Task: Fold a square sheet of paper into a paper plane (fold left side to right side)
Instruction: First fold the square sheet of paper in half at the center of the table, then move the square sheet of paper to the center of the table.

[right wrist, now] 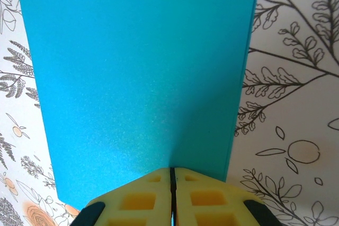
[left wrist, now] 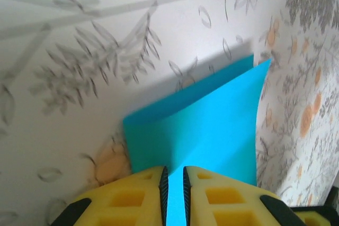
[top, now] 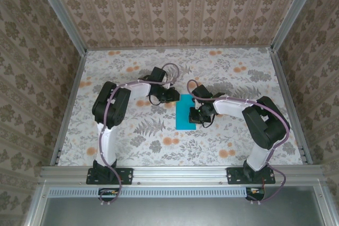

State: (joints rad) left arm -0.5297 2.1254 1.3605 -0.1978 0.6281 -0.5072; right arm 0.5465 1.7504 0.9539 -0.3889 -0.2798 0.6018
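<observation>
The square sheet of paper [top: 184,116] lies at the table's middle, folded into a narrow turquoise rectangle. My left gripper [top: 171,97] sits at its far left corner. In the left wrist view the paper [left wrist: 212,130] has its upper layer bowed up off the lower one, and a strip of blue fills the narrow gap of my left gripper [left wrist: 174,175], which is opening. My right gripper [top: 203,116] is at the paper's right side. Seen from the right wrist, the paper [right wrist: 137,78] lies flat and my right gripper [right wrist: 172,173] is shut, tips down on its near end.
A floral cloth covers the table [top: 159,67]. Metal frame rails [top: 68,109] run along the left, right and near sides, and patterned walls close in the left, right and far sides. Bare cloth lies left and right of the arms.
</observation>
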